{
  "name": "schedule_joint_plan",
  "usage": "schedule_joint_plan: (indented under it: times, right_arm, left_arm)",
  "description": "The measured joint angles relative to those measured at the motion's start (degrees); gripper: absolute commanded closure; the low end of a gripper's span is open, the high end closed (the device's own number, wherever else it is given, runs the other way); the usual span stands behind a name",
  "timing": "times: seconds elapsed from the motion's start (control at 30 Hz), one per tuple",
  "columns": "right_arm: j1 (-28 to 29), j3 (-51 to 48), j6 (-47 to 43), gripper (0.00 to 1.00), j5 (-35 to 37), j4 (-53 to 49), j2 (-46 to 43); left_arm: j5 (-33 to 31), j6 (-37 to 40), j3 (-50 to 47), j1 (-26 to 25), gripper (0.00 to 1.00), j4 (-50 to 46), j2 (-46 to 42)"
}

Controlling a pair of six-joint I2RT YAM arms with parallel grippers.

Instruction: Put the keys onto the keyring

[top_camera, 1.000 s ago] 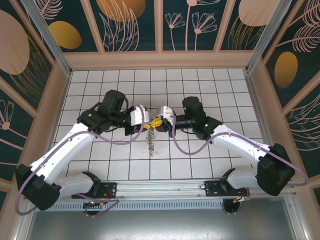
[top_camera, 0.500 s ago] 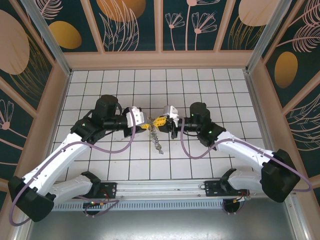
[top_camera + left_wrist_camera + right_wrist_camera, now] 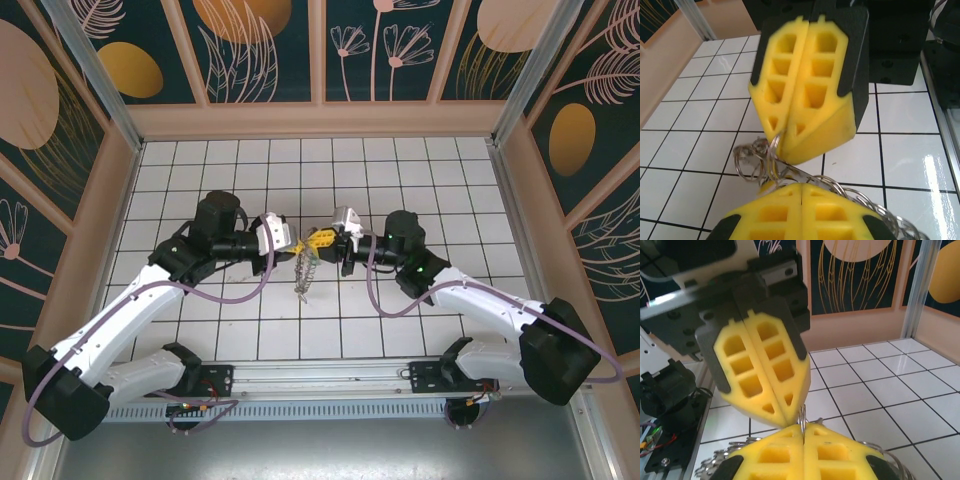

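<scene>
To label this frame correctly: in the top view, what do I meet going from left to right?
left arm → left hand → keyring → right hand → right arm

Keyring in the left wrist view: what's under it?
White tiles of the table lie below the keyring, which hangs clamped between the left gripper and the right gripper. The left gripper's yellow fingers cover the tiles beneath its near part.

Nil finding: no legible text, label, brand, number or sign on any surface inspected in these views.
</scene>
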Motion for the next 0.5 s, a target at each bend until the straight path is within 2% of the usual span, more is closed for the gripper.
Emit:
schedule_joint_plan:
  times: [0.4, 0.5]
  right_arm:
    - [0.00, -2.47, 6.36, 1.00, 0.83, 9.64, 0.04]
    - [0.00, -2.58, 7.10, 1.00, 1.05, 11.10, 0.11]
  left_arm:
    - [1.53, 0.17, -1.25, 0.00, 1.00, 1.68, 1.25]
    - [1.73, -0.63, -2.25, 0.00, 0.81, 3.52, 1.09]
